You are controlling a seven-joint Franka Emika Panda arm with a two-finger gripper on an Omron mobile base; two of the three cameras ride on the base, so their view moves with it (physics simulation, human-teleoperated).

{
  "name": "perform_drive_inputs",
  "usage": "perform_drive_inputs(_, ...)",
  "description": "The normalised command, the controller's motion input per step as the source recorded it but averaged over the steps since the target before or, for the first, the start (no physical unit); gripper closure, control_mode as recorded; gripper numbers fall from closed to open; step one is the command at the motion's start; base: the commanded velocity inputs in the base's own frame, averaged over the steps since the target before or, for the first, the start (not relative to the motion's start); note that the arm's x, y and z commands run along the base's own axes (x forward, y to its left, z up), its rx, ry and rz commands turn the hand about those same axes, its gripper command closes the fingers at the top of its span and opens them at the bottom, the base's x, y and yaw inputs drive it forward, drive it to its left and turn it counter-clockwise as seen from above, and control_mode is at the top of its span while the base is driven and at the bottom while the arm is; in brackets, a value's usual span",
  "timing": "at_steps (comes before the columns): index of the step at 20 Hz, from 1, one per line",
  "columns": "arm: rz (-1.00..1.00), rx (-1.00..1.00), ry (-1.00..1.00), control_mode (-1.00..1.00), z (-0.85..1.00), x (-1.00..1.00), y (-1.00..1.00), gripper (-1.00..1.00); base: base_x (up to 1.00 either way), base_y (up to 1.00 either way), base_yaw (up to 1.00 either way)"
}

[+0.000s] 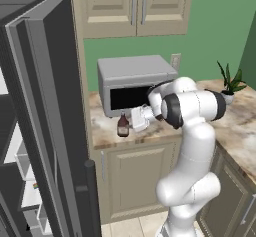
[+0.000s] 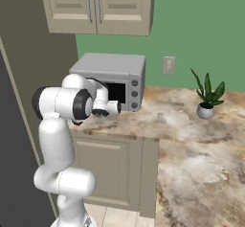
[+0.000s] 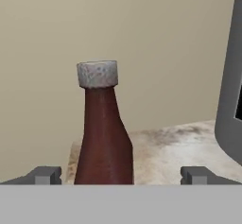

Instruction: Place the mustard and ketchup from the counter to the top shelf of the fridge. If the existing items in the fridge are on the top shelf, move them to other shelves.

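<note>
On bench (image 1: 107,131) edge, before microwave (image 1: 132,83): ketchup (image 3: 104,138), upright, between tips of wide-open, empty tool (image 3: 120,175). Probably rigid, light, smooth and tippy; best gripped low on body, below narrow neck.

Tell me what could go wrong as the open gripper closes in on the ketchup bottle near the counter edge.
The ketchup sits left of centre between the fingertips of the open gripper, so one finger may touch first and tip the narrow bottle. It stands close to the counter front edge, so a nudge could send it off. The microwave beside the hand leaves little swing room.
</note>
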Motion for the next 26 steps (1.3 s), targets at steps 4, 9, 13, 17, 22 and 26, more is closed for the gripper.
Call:
perform_drive_inputs(4,0.01,0.00,-0.02,-1.00,-0.18,0.16,0.14,-1.00,0.00,0.00,0.00)
perform_drive_inputs(9,0.01,0.00,-0.01,-1.00,-0.17,0.08,0.14,1.00,0.00,0.00,0.00)
perform_drive_inputs(13,0.00,0.00,0.00,-1.00,-0.07,0.03,0.04,1.00,0.00,0.00,0.00)
perform_drive_inputs(17,0.00,0.01,0.00,-1.00,0.04,-0.01,-0.02,1.00,0.00,0.00,0.00)
perform_drive_inputs(22,-0.03,0.08,-0.06,-1.00,0.76,-0.42,-0.12,1.00,0.00,0.00,0.00)
perform_drive_inputs(26,-0.11,0.03,-0.11,-1.00,1.00,-0.98,-0.18,1.00,0.00,0.00,0.00)
